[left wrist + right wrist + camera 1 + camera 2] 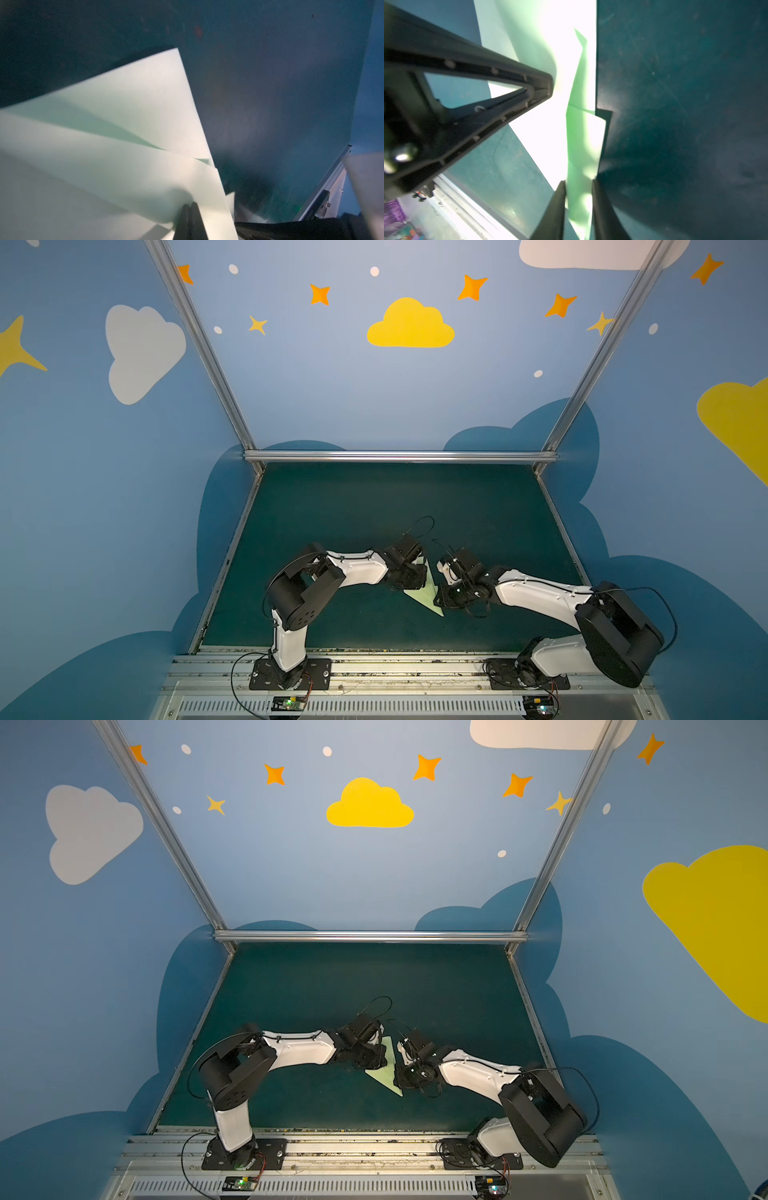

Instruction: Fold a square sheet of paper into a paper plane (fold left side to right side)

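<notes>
Your plane looks nearly folded; left claw presses on it, right claw, slightly spread, straddles an uncreased flap.

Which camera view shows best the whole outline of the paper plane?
A top view: the paper plane appears as one pointed triangle, though partly covered. Both wrist views show only close folds and layers, never its full shape.
</notes>
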Robot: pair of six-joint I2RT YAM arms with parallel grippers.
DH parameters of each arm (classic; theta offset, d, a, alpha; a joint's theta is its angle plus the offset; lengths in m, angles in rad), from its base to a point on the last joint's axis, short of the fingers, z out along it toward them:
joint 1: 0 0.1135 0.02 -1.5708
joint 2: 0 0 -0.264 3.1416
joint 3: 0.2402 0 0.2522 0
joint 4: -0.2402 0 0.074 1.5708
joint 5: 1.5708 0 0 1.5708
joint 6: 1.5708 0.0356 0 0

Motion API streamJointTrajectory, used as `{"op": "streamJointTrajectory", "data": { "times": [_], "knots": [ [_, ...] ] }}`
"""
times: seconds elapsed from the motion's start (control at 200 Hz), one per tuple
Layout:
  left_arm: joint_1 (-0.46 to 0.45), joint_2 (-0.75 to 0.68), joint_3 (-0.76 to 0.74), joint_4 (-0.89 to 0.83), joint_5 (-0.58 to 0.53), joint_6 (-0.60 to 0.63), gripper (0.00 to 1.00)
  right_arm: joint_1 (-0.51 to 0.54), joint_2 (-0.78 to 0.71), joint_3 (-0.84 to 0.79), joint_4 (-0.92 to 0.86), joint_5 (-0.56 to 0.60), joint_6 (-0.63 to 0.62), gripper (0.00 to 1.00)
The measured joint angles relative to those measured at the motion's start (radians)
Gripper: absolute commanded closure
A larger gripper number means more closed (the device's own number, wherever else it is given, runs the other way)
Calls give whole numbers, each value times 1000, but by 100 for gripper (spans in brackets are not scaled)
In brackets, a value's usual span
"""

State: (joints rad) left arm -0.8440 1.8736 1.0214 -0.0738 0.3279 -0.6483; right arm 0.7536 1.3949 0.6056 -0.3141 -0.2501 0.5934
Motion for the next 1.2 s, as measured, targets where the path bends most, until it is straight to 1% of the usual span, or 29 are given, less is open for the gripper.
{"op": "streamJointTrajectory", "data": {
  "times": [0.17,0.31,0.491,0.616,0.726,0.786,0.876,1.196],
  "knots": [
    [2,-4,-6,3,-2,-2,96,1,7,0,2,3,1,86],
    [2,-5,-8,6,-2,-3,96,3,12,0,9,3,2,86],
    [2,-5,-12,11,-2,-10,96,8,10,0,18,-1,8,73],
    [2,-5,-12,11,-2,-15,96,12,-27,1,-19,3,10,70],
    [2,-5,-12,11,-3,-18,96,16,-95,17,-71,4,11,75],
    [2,-5,-12,11,-3,-18,96,21,-124,34,-84,5,11,84],
    [2,-5,-12,12,-3,-19,96,35,-130,53,-92,6,6,100],
    [2,-5,-12,11,-3,-19,96,66,-17,113,-94,24,8,100]
  ]
}}
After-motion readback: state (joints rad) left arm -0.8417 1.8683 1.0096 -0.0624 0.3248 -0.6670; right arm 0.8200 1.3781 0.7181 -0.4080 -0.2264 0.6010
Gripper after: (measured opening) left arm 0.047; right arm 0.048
